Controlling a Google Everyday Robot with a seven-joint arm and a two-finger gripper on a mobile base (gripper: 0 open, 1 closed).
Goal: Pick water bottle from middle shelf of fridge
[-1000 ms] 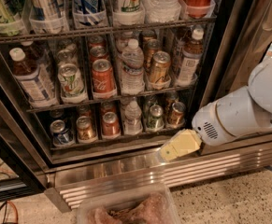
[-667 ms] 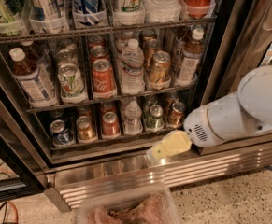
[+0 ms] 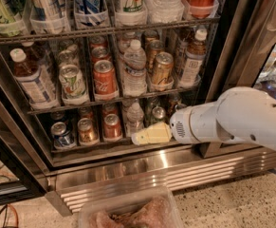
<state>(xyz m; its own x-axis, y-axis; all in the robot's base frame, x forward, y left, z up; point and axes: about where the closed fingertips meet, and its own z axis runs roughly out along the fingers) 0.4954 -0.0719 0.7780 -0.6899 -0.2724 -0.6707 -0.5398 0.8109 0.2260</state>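
Note:
The water bottle (image 3: 134,70), clear and ribbed with a white cap, stands upright on the middle shelf (image 3: 47,109) of the open fridge (image 3: 223,65), between a red can (image 3: 104,79) and a gold can (image 3: 161,69). My gripper (image 3: 146,135), pale yellow at the end of a white arm (image 3: 232,120), is low in front of the lowest rack. It is below the water bottle, slightly to its right, and apart from it. A second small clear bottle (image 3: 134,118) stands on the lowest rack just behind the gripper.
Brown tea bottles (image 3: 29,77) (image 3: 192,61) stand at both ends of the middle shelf. Large bottles (image 3: 128,1) fill the rack above. Short cans (image 3: 86,129) line the lowest rack. A ribbed steel base panel (image 3: 142,175) and a clear tub (image 3: 128,213) are below.
The arm has swung left and slightly down, carrying the gripper from the fridge's lower right to in front of the lowest rack's middle. The bottles and cans have not moved.

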